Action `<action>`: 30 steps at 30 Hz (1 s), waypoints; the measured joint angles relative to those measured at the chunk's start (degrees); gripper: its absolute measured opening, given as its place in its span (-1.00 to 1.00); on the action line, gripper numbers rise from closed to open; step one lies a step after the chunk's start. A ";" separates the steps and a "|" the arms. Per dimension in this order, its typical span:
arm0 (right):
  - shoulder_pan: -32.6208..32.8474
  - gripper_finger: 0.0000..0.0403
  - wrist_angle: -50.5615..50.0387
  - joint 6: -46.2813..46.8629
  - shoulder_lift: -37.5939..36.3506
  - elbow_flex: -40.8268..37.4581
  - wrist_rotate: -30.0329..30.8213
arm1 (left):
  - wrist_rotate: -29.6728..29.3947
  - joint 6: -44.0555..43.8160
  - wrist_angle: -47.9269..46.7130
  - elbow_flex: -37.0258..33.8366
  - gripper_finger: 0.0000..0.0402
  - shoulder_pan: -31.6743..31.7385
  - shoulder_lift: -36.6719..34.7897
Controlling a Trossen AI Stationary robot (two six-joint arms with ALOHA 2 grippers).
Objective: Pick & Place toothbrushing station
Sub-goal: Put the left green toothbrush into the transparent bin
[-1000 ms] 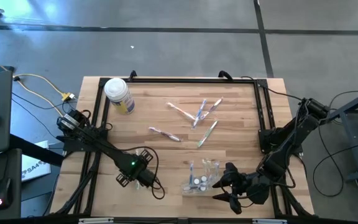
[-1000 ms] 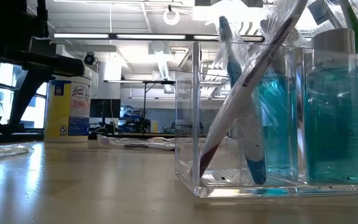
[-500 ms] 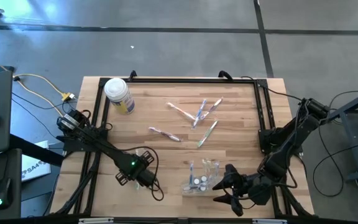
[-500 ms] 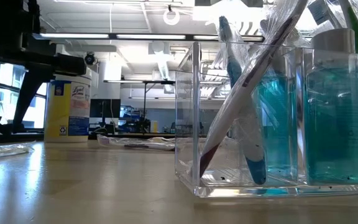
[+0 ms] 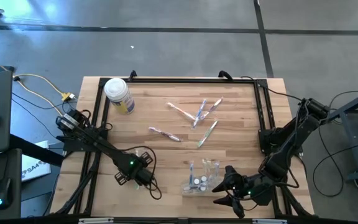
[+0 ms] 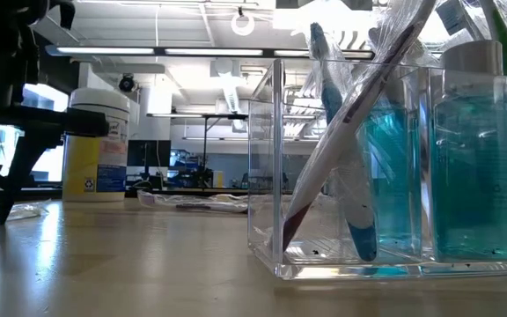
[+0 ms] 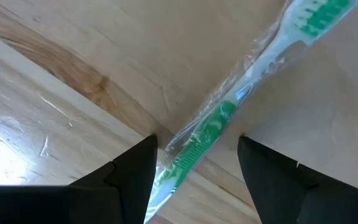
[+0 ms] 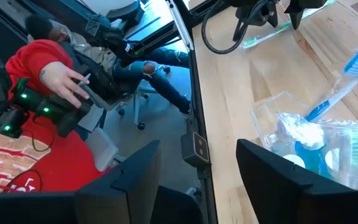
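We find the left gripper (image 5: 140, 178) low over the near-left table (image 5: 166, 155), jaws spread astride a wrapped green toothbrush (image 7: 216, 124) that lies flat, not yet pinched. Mid-table, five loose toothbrushes (image 5: 197, 115) are unplaced. Near the front edge, the clear holder (image 6: 350, 167) already carries a few brushes and blue bottles. Just beside it, the right gripper (image 5: 225, 190) waits, spread and empty. We judge the task under half done.
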 joint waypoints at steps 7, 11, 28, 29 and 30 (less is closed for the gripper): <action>-0.04 0.01 -0.02 0.00 0.02 0.00 0.02 | 0.22 2.51 3.25 -4.19 -0.01 0.04 -0.31; -0.04 0.01 0.00 -0.04 0.02 0.00 0.02 | 0.93 1.23 6.17 -6.93 -0.30 0.00 -0.40; 0.35 0.01 -0.02 -3.32 0.07 0.00 0.00 | -0.09 -15.78 6.19 -4.16 -0.96 -0.07 0.06; 0.35 0.01 -0.04 -4.17 0.07 0.00 -0.02 | -0.53 -18.07 4.97 -3.09 -0.96 -0.09 0.14; 0.35 0.01 -0.04 -4.84 0.07 0.01 0.00 | -0.60 -19.34 3.77 -1.99 -0.96 -0.13 0.22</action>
